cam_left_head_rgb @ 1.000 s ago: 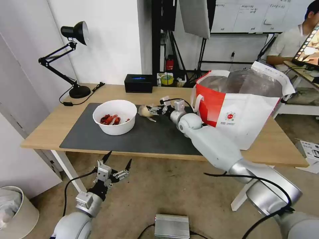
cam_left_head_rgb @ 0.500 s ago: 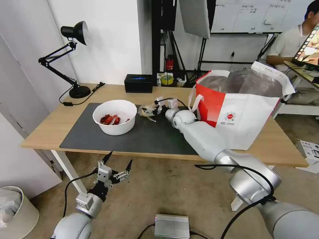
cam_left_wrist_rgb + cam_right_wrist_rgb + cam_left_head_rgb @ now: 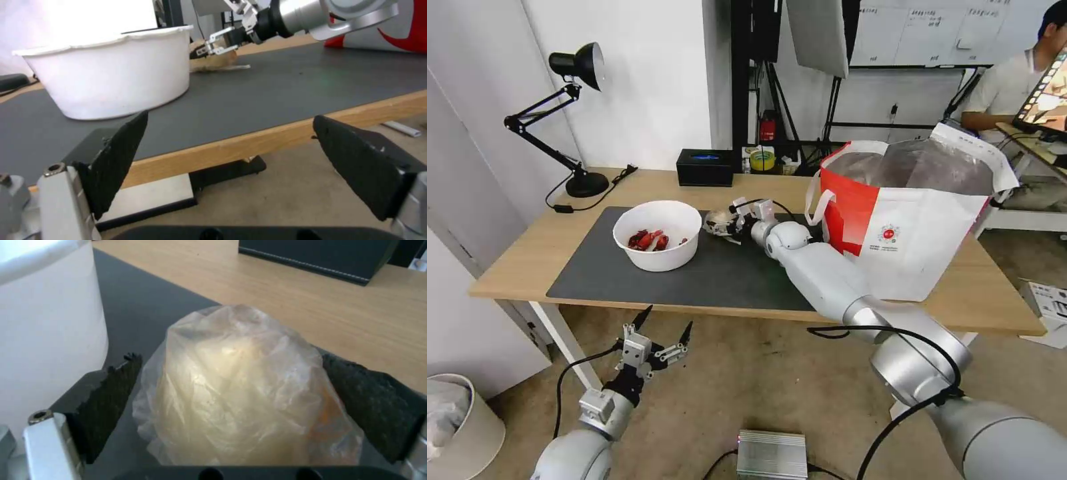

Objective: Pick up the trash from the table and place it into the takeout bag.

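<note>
Crumpled beige plastic-wrap ball (image 3: 242, 390) is sitting on the dark grey mat (image 3: 694, 273) between the right gripper's (image 3: 725, 222) spread jaws; left gripper (image 3: 657, 333) is held open in front of the table.

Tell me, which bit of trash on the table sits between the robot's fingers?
The beige wrap ball, between the right gripper's open fingers on the dark mat. The white bowl of red scraps stands apart, beside it. The left gripper is held open in front of the table.
</note>
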Robot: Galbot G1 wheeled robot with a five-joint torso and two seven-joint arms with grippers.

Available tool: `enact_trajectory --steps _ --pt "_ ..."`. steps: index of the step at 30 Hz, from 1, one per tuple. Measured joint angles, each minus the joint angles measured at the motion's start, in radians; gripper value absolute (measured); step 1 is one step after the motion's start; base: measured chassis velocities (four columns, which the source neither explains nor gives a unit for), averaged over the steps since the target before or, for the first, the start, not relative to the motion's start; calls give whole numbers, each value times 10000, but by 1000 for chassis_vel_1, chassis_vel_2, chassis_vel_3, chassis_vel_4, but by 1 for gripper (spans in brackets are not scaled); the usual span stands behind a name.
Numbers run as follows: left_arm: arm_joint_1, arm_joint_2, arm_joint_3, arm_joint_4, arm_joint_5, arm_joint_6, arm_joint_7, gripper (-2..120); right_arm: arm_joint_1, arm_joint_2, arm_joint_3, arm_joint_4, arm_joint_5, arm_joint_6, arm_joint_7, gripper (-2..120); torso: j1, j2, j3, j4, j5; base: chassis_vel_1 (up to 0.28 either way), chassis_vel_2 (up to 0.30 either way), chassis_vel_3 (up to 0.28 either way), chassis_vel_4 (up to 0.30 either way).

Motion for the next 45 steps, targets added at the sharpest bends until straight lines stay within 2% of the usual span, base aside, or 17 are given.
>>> enact_trajectory --steps 5,7,9,12,13,17,20,21,23,24,27,28,31,32,36,41,45 --pt "50 -29 -50 -16 3 -16 0 100 -41 15 9 -4 -28 -46 28 95 0 1 0 1 0 0 0 0 0" --pt "98 -48 -98 -28 7 -50 1 100 -93 -26 48 102 -13 -156 95 82 0 0 0 0 0 0 0 0 0" --pt "110 -51 -110 -29 8 -63 1 100 -114 -71 57 167 6 -192 107 79 0 1 0 2 0 0 0 0 0" --pt "130 -56 -133 -31 11 -91 3 100 -207 -331 17 529 188 -345 237 64 0 1 -1 0 1 0 0 0 0" --pt "130 -56 -133 -31 11 -91 3 100 -207 -331 17 529 188 -345 237 64 0 1 -1 0 1 0 0 0 0" --pt "126 -70 -102 -58 11 -92 0 100 -364 -807 -71 1273 662 -580 462 48 0 1 0 1 2 0 0 0 0" --pt "128 -89 -78 -91 -1 -92 -8 100 -655 -1606 -109 2715 1522 -906 798 35 0 0 0 -1 3 0 0 0 0" --pt "128 -89 -78 -91 -1 -92 -8 100 -655 -1606 -109 2715 1522 -906 798 35 0 0 0 -1 3 0 0 0 0" --pt "132 -59 -126 -154 -168 -60 -45 100 -1044 -2647 -278 4621 2497 -1246 1143 22 0 1 -2 2 3 0 0 0 0" --pt "132 -59 -126 -154 -168 -60 -45 100 -1044 -2647 -278 4621 2497 -1246 1143 22 0 1 -2 2 3 0 0 0 0" --pt "124 15 -181 -175 -239 -38 -65 100 -1769 -3963 -461 6906 3207 -1453 1486 10 -2 2 -2 -3 4 0 0 0 0" --pt "124 15 -181 -175 -239 -38 -65 100 -1769 -3963 -461 6906 3207 -1453 1486 10 -2 2 -2 -3 4 0 0 0 0" --pt "108 16 -140 -173 -246 -31 -68 100 -2815 -5079 -171 9047 3556 -1572 1757 4 -1 2 -2 0 6 0 0 0 0" --pt "108 16 -140 -173 -246 -31 -68 100 -2815 -5079 -171 9047 3556 -1572 1757 4 -1 2 -2 0 6 0 0 0 0" --pt "9 -16 78 -96 -217 -25 -74 100 -4124 -6198 498 11230 3630 -1603 1959 4 -2 1 -2 -4 5 0 0 0 0" --pt "-34 -64 222 -64 -170 -12 -79 100 -4594 -6758 919 12488 3672 -1616 2147 4 -3 2 -2 -2 3 0 0 0 0" --pt "29 -137 256 -61 -81 -10 -83 100 -4466 -7589 1910 13870 4000 -1852 2876 4 -2 1 0 -1 3 0 0 0 0"
